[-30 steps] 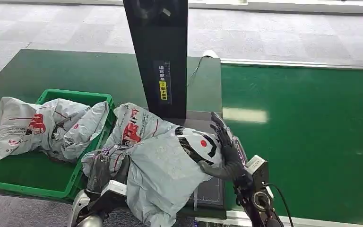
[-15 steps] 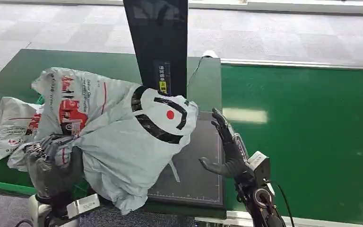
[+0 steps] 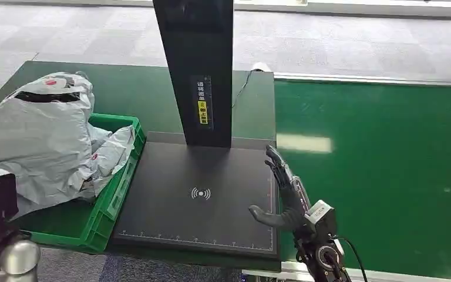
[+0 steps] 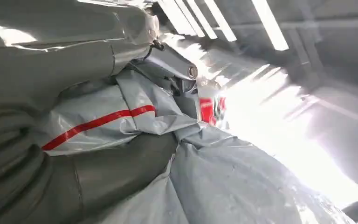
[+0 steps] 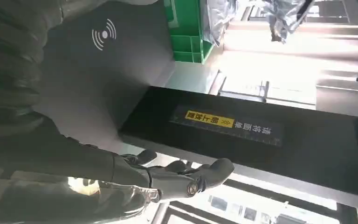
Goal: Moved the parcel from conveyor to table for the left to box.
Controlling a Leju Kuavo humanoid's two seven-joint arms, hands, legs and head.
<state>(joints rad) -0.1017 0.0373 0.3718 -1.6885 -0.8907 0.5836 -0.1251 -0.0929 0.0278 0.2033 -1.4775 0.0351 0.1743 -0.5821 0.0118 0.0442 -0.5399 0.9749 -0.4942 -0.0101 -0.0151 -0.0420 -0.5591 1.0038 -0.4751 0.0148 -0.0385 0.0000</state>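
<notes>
Left wrist: parcel [image 4: 223, 182] in hand [image 4: 98, 60].

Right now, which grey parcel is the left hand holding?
The big parcel raised over the green box, gripped by the left hand; the smaller one lies inside the box.

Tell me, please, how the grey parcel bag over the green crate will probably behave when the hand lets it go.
The grey parcel bag looks creased and saggy, so it will probably flop and settle rather than keep its shape. Its glossy plastic skin seems slippery, so it may slide against the bags already in the green crate. It bulks well above the rim and could spill over.
</notes>
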